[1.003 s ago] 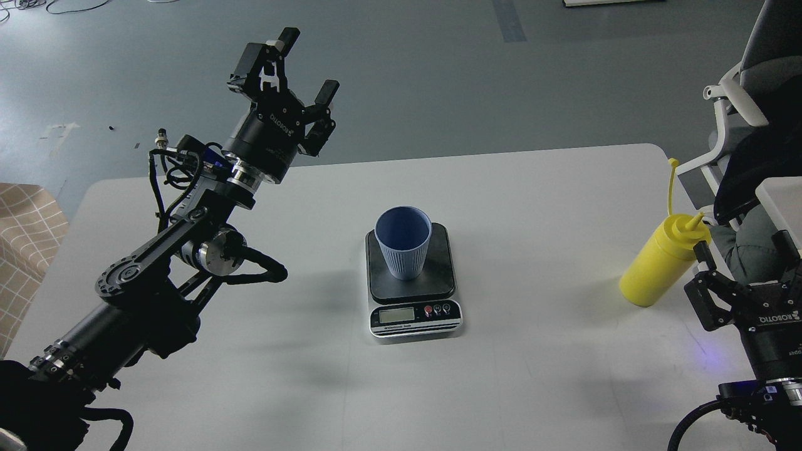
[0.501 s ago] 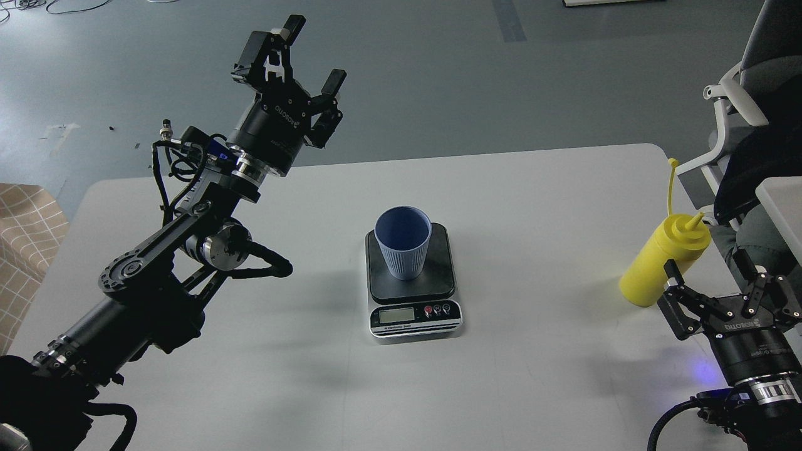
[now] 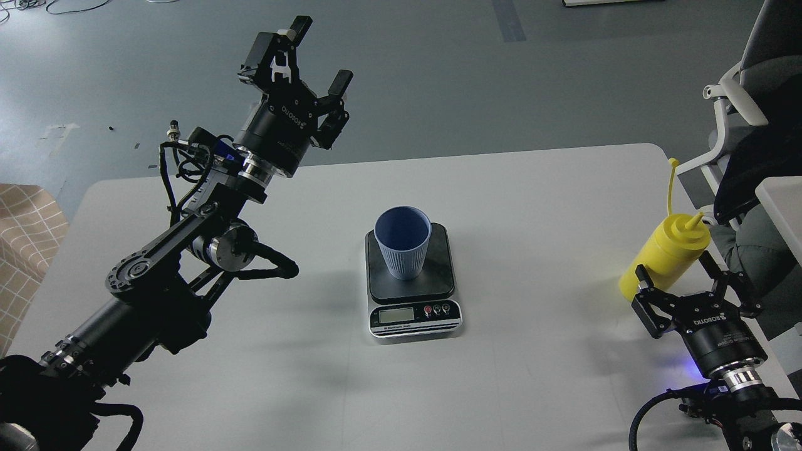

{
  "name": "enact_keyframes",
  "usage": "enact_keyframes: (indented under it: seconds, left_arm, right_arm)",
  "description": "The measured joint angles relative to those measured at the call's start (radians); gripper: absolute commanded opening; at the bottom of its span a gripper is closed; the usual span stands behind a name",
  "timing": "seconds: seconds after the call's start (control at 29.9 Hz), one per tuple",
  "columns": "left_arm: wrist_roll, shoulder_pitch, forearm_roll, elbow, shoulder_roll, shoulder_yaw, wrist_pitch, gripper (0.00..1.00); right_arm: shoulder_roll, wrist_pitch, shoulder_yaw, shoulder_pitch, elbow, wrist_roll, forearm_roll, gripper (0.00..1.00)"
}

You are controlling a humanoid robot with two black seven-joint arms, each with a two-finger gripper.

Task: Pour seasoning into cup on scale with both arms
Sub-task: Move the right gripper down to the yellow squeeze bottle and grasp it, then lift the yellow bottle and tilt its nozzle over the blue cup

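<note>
The light blue ribbed cup (image 3: 403, 245) stands upright on the dark platform of the small scale (image 3: 440, 275) in the middle of the white table. The yellow squeeze bottle (image 3: 664, 254) stands near the table's right edge, its tethered cap sticking up on a thin strap. My right gripper (image 3: 680, 279) is open, its fingers reaching either side of the bottle's lower part from the near side; I cannot tell if they touch it. My left gripper (image 3: 313, 56) is open and empty, raised high above the table's far left, well away from the cup.
The white table (image 3: 539, 207) has rounded corners. A chair with dark cloth (image 3: 749, 144) stands just past the right edge behind the bottle. A tan checked object (image 3: 25, 232) sits off the left edge. My left arm's elbow and cables (image 3: 213, 250) hang over the left side.
My right gripper has moved left and toward the bottle's base, coming to face it with fingers spread. My left gripper has shifted slightly right and up.
</note>
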Motion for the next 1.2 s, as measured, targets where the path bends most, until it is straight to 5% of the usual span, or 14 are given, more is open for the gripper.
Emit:
enact_keyframes:
  seconds: [0.3, 0.4, 0.43, 0.53, 0.77, 1.2]
  left_arm:
    - [0.000, 0.001, 0.000, 0.000, 0.005, 0.002, -0.005, 0.99]
    - [0.000, 0.003, 0.000, 0.000, 0.004, 0.002, -0.005, 0.98]
    - [0.000, 0.004, 0.001, 0.000, 0.004, 0.002, -0.005, 0.98]
    - [0.000, 0.006, 0.002, 0.000, 0.008, 0.002, -0.005, 0.98]
    - [0.000, 0.007, 0.002, -0.001, 0.020, 0.002, -0.006, 0.99]
    - [0.000, 0.008, 0.002, -0.004, 0.037, -0.011, -0.006, 0.98]
  right_arm:
    - [0.000, 0.000, -0.008, 0.061, -0.048, 0.053, -0.061, 0.94]
    - [0.000, 0.000, -0.015, 0.064, -0.046, 0.105, -0.097, 0.61]
    - [0.000, 0.000, -0.018, 0.064, -0.045, 0.129, -0.110, 0.36]
    - [0.000, 0.000, -0.023, 0.062, -0.038, 0.201, -0.170, 0.01]
    - [0.000, 0.001, -0.034, 0.064, -0.046, 0.329, -0.380, 0.00]
    - [-0.042, -0.003, -0.047, 0.151, 0.060, 0.348, -0.715, 0.00]
